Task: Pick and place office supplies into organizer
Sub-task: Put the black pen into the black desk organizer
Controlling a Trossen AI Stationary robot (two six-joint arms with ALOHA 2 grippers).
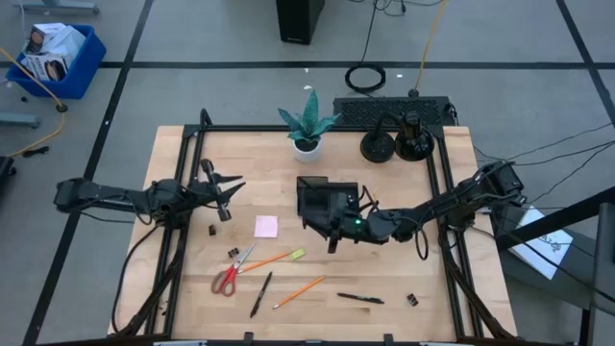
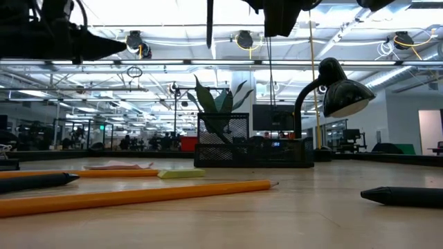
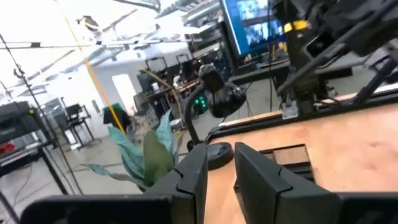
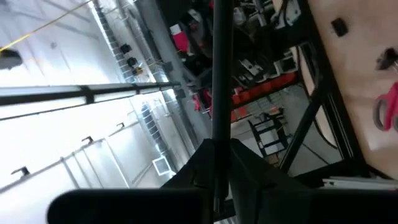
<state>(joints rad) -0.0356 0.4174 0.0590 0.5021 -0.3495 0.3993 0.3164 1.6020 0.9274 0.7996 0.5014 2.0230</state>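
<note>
The job looks barely begun. The black organizer sits in the middle of the table, and I cannot tell what is inside it. The right gripper hangs just beside its front edge, fingers pinched shut on a thin black pen that sticks straight out of them. That pen is not in the organizer yet.

Many things are left on the wood: the red scissors, two orange pencils, a small yellow-green eraser, two more black pens, the pink sticky notes and some tiny black clips.

The left gripper is moving near the left side, fingers almost together, holding nothing.

Behind the organizer are a keyboard, a black lamp and a green plant. None of these seems to block the way. The right arm itself reaches across one corner of the organizer.
</note>
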